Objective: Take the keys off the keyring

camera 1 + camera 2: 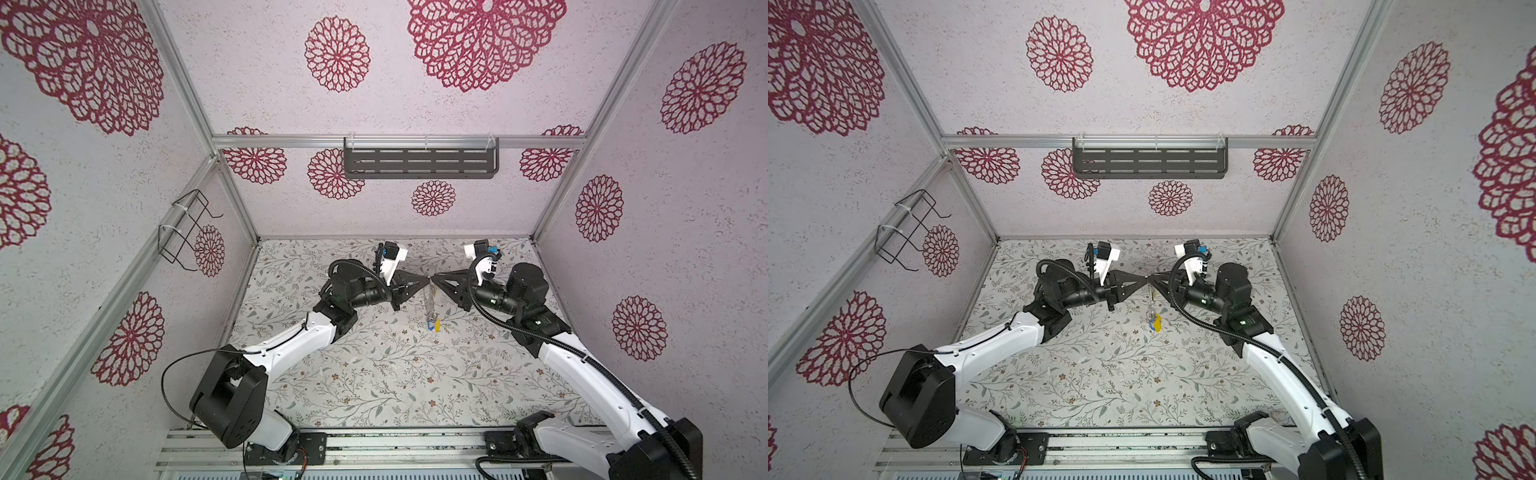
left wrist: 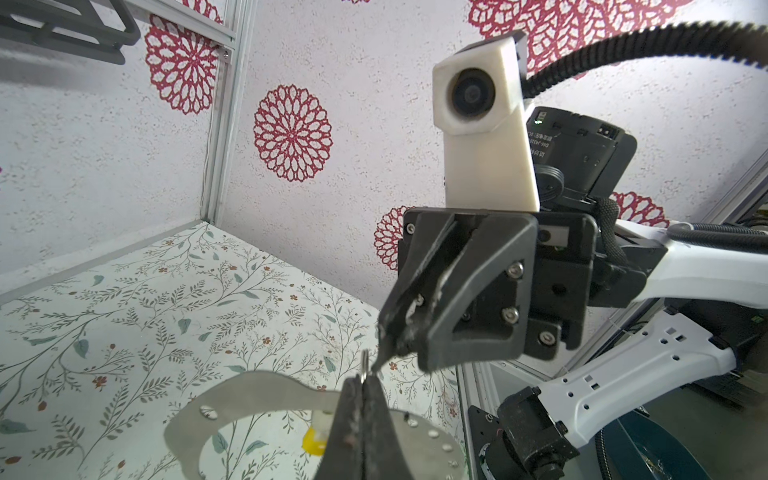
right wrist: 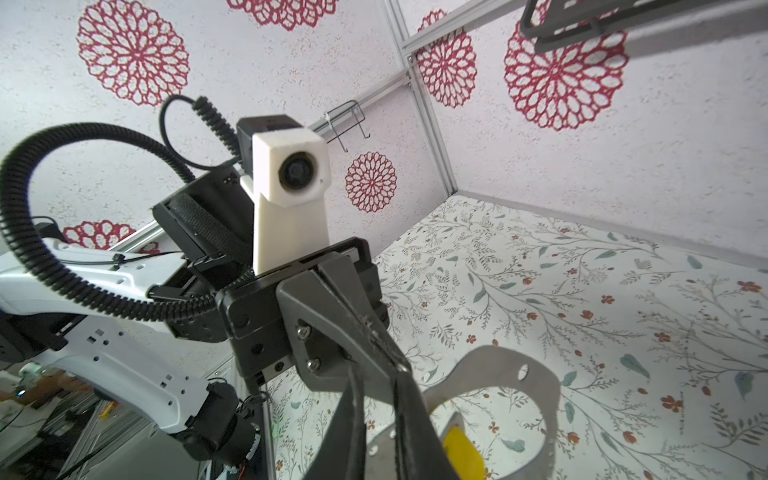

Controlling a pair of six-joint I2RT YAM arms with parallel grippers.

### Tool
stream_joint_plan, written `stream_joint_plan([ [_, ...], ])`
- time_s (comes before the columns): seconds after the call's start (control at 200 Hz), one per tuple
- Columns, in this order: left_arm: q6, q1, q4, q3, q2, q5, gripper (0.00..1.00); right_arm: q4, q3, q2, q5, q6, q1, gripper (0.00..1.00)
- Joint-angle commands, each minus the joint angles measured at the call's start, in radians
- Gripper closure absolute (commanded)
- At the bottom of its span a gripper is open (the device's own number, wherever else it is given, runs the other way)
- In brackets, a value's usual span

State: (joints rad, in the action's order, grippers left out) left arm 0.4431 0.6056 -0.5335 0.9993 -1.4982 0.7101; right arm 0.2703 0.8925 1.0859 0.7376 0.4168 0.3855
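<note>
- Nearest me, the key tags [image 1: 434,325], a blue one and a yellow one bunched together, dangle at the low end of the keyring [image 1: 429,305] over the flowered bench [image 1: 374,374].
- The keyring, a flat grey horseshoe plate with small holes along its rim, hangs edge-on in a top view. It sits straight below the two meeting claw tips and looks lifted off the bench.
- The left claw [image 2: 363,380] has its jaws pressed together, clamped on the plate's upper rim. A small metal ring [image 2: 365,365] pokes up just past its tips.
- The right claw [image 2: 381,360] meets it tip to tip, its tips still slightly parted right at that ring. I cannot tell whether it truly pinches the ring.
- I judge the job barely begun. Both tags I can see are on the plate, no loose tag lies on the bench, and every removal remains to be done.
</note>
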Motion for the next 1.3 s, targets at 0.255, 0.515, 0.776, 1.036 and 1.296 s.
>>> stream_joint_plan([
  [0.255,0.04,-0.013,-0.052,0.056,0.011,0.055,1.0,0.224,-0.043,0.006,0.122,0.165,-0.061,0.8],
  [0.515,0.054,-0.012,-0.057,0.069,-0.002,0.065,1.0,0.216,-0.037,0.041,0.122,0.14,-0.015,0.81],
  [0.776,0.061,-0.011,-0.059,0.075,-0.017,0.077,1.0,0.226,-0.03,0.053,0.109,0.139,-0.01,0.92],
  [1.036,0.009,-0.016,0.025,0.083,-0.032,0.084,1.0,0.187,-0.016,0.059,0.084,0.109,-0.006,1.0],
  [1.296,-0.518,-0.036,0.452,0.106,0.031,-0.02,0.49,-0.264,0.086,0.01,-0.159,-0.317,0.061,1.0],
])
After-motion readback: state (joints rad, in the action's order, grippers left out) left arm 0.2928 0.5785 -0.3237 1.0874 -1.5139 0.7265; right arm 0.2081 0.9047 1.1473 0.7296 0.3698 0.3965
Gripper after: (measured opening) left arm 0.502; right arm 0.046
